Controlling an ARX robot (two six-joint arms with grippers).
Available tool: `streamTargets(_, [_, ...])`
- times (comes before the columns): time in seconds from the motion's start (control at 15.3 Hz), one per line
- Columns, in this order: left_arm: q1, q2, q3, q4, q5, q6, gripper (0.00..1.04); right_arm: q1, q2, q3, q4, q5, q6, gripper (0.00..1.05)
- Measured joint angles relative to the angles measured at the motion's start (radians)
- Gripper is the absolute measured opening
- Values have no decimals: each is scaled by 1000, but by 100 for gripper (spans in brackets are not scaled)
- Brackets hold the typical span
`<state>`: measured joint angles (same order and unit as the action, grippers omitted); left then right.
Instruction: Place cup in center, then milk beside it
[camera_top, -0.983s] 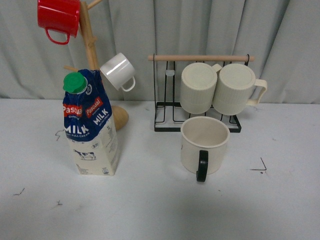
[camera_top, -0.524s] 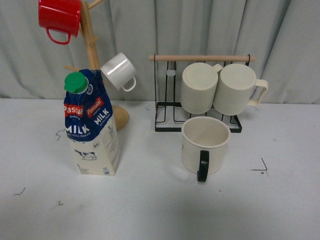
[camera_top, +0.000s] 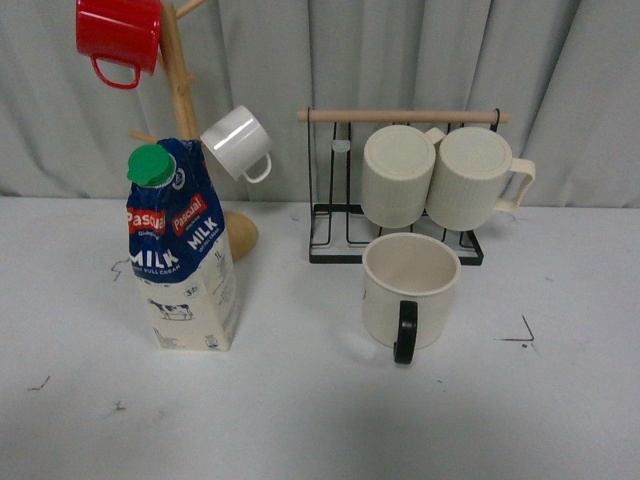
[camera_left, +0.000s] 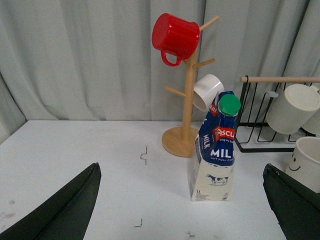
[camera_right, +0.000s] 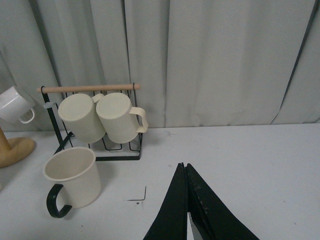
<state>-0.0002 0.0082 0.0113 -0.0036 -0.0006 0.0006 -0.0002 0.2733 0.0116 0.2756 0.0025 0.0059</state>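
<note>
One cup (camera_top: 410, 290) stood before the rack (camera_top: 330, 250), one milk carton (camera_top: 185, 260) well left of it; two ribbed mugs (camera_top: 398, 175), one red mug (camera_top: 118, 30) and one white mug (camera_top: 235, 142) hung behind. White worktop (camera_top: 320, 410), grey curtain (camera_top: 400, 60). The left fingers (camera_left: 65, 210) gaped; the right fingers (camera_right: 175, 210) were clenched, empty.

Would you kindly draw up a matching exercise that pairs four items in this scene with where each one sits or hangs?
Items:
1. cup
2. milk
3. red mug
4. ribbed mugs

Places:
A. hanging on the wire rack
B. hanging high on the wooden mug tree
C. standing on the table just in front of the wire rack
D. standing on the table in front of the mug tree's base

Pairs: 1-C, 2-D, 3-B, 4-A.
</note>
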Motion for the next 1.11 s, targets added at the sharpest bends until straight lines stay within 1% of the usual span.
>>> streamTargets(0.39, [0,0,0,0,0,0,98,0,-108,0,-111,0,0,2])
streamTargets(0.46, [0,0,0,0,0,0,98,0,-208,0,-264,-2,0,2])
streamTargets(0.52, [0,0,0,-1,1,0,98,0,-269,0,-261,-2,0,2])
streamTargets(0.66, [0,0,0,0,0,0,98,0,-268,0,-283,-1,0,2])
streamTargets(0.72, [0,0,0,0,0,0,98,0,-269,0,-277,-1,0,6])
streamTargets(0.79, [0,0,0,0,0,0,98,0,-269,0,-279,-1,0,17])
streamTargets(0.92, [0,0,0,0,0,0,98,0,-269,0,-279,-1,0,43])
streamTargets(0.98, [0,19,27,-98,4,-2,98,0,-269,0,-279,-1,0,53])
streamTargets(1.05, [-29,319,127,-114,20,1,98,0,-269,0,-279,-2,0,83])
streamTargets(1.11, [-66,427,147,-14,18,8,98,0,-269,0,-279,-2,0,95])
